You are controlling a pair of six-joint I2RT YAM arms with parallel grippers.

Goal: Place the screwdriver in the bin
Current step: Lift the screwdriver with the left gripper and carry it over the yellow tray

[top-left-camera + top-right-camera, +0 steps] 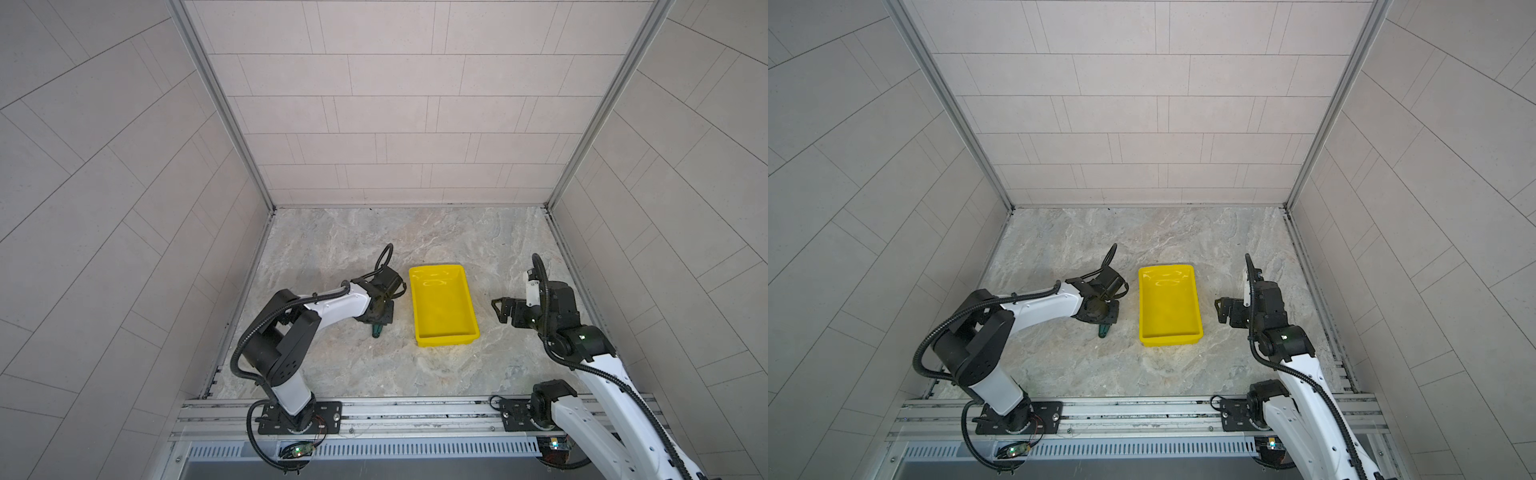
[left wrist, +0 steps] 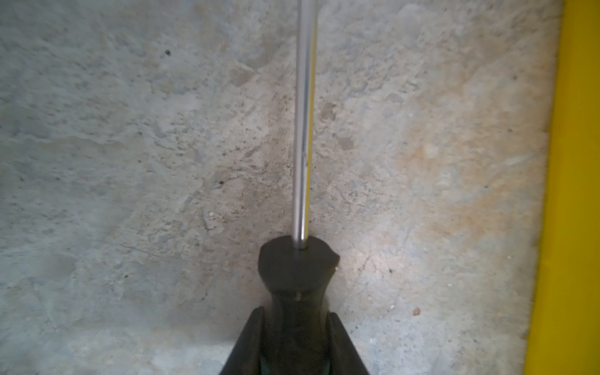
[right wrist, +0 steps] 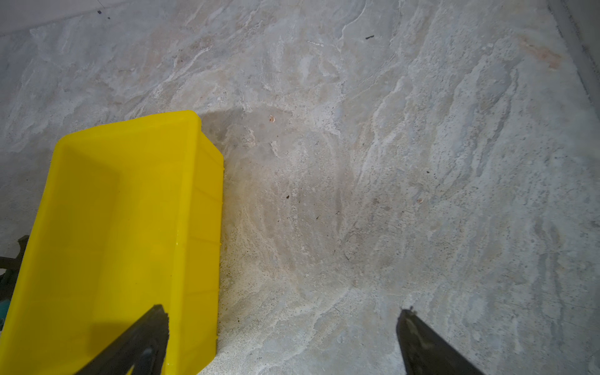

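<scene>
Your mottled, stone-patterned grey surface [image 1: 332, 249] carries a shallow rectangular bin [image 1: 442, 307] of bright yellow plastic, low-walled and rimmed. Your right tool [image 3: 281, 310] hangs beside one long wall of the bin, jaws apart. By the opposite wall, your left tool [image 2: 295, 313] is clamped on the screwdriver [image 2: 303, 130], outside the bin. It has a flared black collar, a dark green grip and a slim shiny round metal shaft parallel to that wall.

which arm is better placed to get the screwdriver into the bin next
Left. The left gripper has its fingers closed on the handle of the screwdriver, just beside the bin. The right gripper is open and empty on the bin's other side, away from the screwdriver.
</scene>
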